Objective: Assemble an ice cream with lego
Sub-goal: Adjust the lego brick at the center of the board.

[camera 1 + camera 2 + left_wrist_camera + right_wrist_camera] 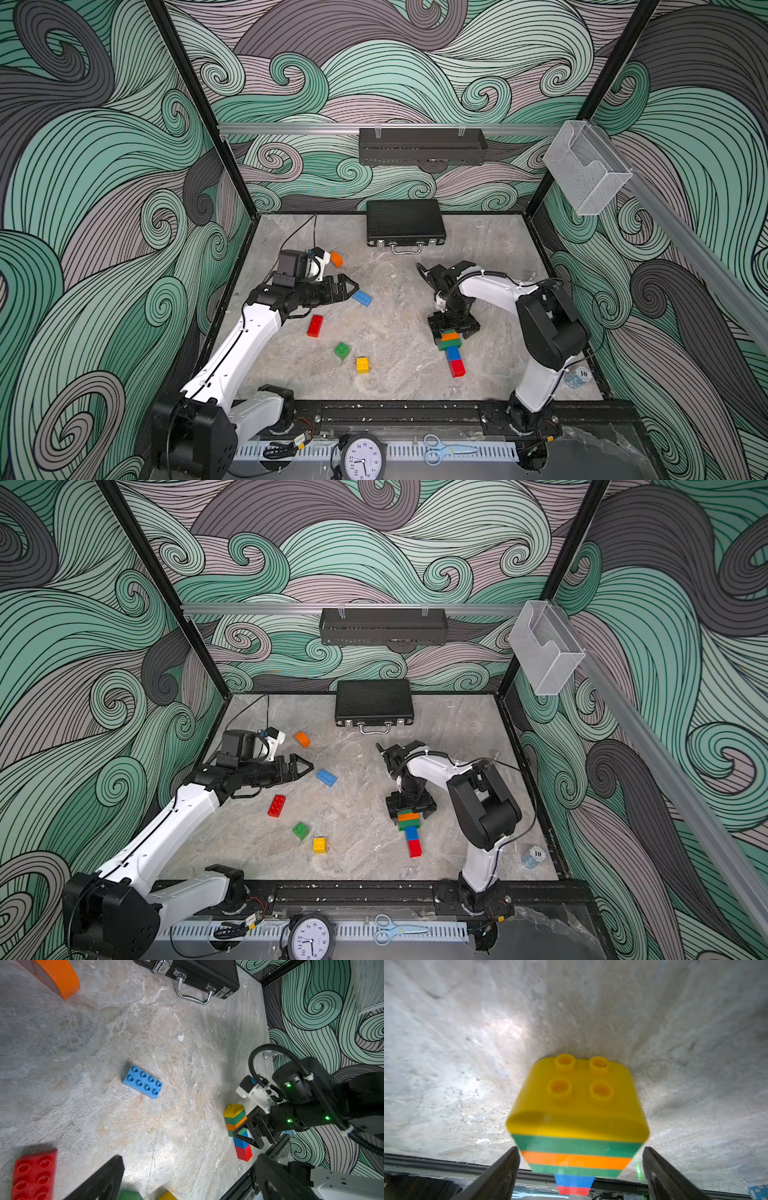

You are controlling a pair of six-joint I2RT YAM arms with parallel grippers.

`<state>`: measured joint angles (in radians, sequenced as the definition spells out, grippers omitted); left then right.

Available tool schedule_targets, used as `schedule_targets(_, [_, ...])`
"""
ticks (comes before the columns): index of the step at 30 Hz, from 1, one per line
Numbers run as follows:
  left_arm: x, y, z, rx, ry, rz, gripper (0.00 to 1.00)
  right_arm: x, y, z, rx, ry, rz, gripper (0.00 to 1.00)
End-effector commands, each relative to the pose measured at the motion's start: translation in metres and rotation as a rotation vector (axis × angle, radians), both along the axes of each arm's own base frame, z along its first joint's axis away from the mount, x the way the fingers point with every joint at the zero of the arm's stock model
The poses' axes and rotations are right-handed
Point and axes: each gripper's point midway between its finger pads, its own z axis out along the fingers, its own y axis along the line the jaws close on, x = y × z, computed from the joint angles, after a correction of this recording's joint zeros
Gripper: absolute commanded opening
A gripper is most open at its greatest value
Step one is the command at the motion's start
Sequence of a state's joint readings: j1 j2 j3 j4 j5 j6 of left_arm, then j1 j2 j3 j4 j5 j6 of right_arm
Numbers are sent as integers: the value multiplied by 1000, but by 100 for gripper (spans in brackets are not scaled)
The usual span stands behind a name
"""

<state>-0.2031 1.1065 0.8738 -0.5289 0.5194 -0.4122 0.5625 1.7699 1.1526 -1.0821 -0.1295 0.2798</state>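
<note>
One lego stack [453,353] and five loose pieces on the tabletop [395,299]
Stack, right of centre, counts six layers: yellow, green, orange, green, blue, red. Right gripper [453,332] straddles its upper layers, jaws apart, a gap on each side. Loose, left of centre: one blue oblong brick [362,298], one red oblong brick [315,326], one green square brick [342,350], one yellow square brick [362,365], one orange half-round [336,259]. Left gripper [348,288] beside the blue one, jaws apart, empty
</note>
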Motion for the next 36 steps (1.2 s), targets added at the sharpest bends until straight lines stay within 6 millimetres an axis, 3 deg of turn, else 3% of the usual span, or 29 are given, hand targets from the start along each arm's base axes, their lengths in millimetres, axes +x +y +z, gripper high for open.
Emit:
schedule_targets(1, [-10,7,-7,19,40,26,99,2,-6,20,8,-71,13,94])
schedule_targets(9, [-41,24,-34,134,195,127,98,13,2,60,122,-246,65,99])
schedule_targets(21, [-129,36,-84,270,632,385,75,18,3,90,171,-309,93,99])
schedule_targets(26, [-133,32,-93,279,727,457,73,17,4,101,186,-319,73,99])
schedule_targets(36, [-107,17,-110,318,724,523,74,8,-1,123,205,-350,52,99])
